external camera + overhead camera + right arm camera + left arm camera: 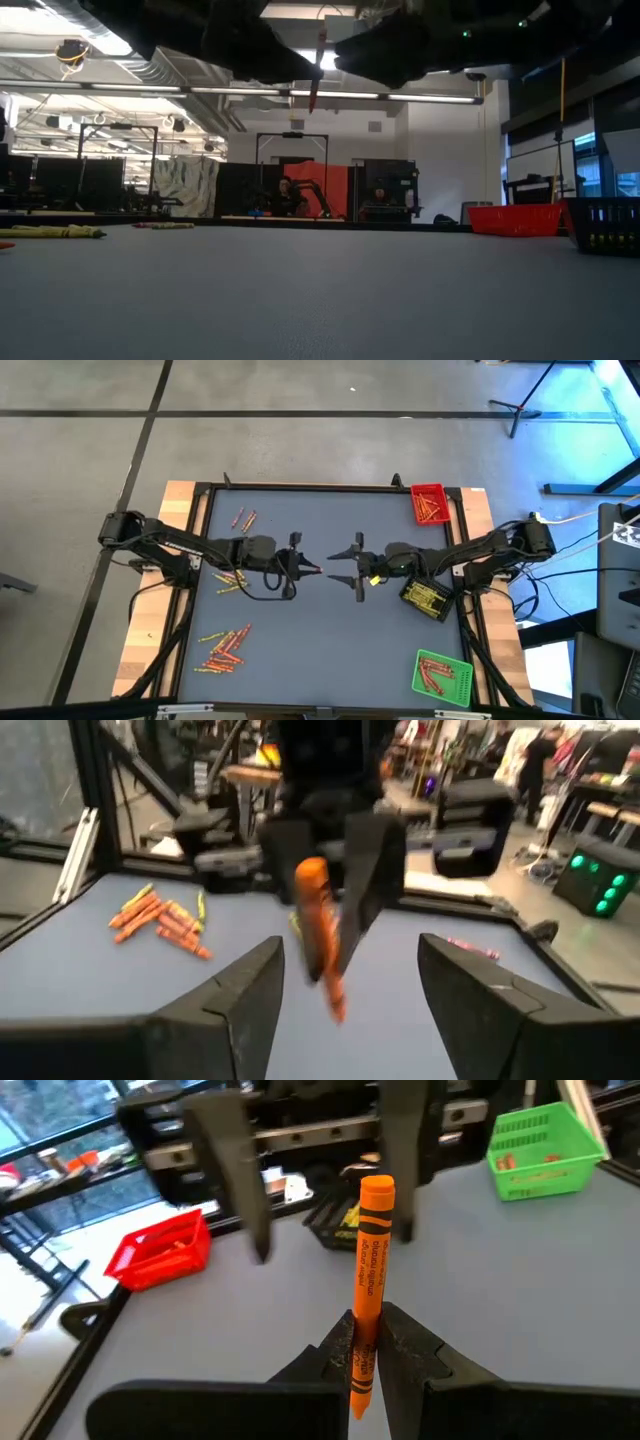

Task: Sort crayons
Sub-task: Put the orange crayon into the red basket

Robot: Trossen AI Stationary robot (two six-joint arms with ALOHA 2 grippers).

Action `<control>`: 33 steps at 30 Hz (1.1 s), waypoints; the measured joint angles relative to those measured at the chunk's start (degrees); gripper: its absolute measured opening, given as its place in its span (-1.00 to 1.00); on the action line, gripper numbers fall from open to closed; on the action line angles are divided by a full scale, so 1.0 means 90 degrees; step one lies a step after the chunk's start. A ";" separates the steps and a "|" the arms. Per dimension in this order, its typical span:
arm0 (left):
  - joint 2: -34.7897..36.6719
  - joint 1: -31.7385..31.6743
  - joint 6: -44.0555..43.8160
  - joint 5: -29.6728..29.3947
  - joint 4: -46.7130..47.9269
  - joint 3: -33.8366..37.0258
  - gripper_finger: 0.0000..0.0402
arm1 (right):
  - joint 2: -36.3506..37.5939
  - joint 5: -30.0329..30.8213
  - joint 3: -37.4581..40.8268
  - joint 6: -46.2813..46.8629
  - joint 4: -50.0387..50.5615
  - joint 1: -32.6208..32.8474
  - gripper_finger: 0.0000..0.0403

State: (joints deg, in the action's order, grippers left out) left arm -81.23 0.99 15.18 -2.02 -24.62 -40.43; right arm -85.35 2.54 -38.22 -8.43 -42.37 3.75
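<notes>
A matt paper wrapper covers the orange crayon (367, 1295). The table top (320, 630) looks smooth, matt grey, edged in bare wood. The green tray (545, 1148) is latticed plastic.

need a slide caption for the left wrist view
Left gripper shut on an orange crayon, right gripper open just beyond it.

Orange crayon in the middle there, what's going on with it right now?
The left pincer is shut on an orange crayon, held up over the middle of the table. The right pincer faces it with its jaws open just short of the crayon's free end, not closed on it, so this looks like a handover. Loose crayons lie on the left; the red tray, black tray and green tray sit on the right.
</notes>
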 joint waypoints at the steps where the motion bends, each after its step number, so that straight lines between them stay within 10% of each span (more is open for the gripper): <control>1: -0.0009 0.0023 0.0000 0.0008 0.0002 -0.0001 -0.91 | -0.0088 -0.0006 -0.0001 -0.0017 -0.0201 0.0000 0.14; 12: -0.0068 0.0064 0.0057 -0.0044 -0.0175 0.0005 -0.91 | -0.0857 -0.0435 -0.0474 -0.0056 -0.0743 0.0000 0.04; 24: -0.0068 0.0069 -0.0013 -0.0020 -0.0160 0.0004 -0.91 | -0.0926 -0.0501 -0.0558 -0.0344 -0.0754 0.0000 -0.92; 33: -0.0065 0.0060 0.0049 -0.0367 -0.0169 0.0003 -0.68 | -0.0603 0.0202 -0.0558 -0.0631 -0.0115 0.0005 -0.83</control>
State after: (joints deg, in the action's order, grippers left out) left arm -81.82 1.53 15.62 -5.32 -26.14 -40.40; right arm -90.78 4.35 -43.24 -14.10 -43.41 3.79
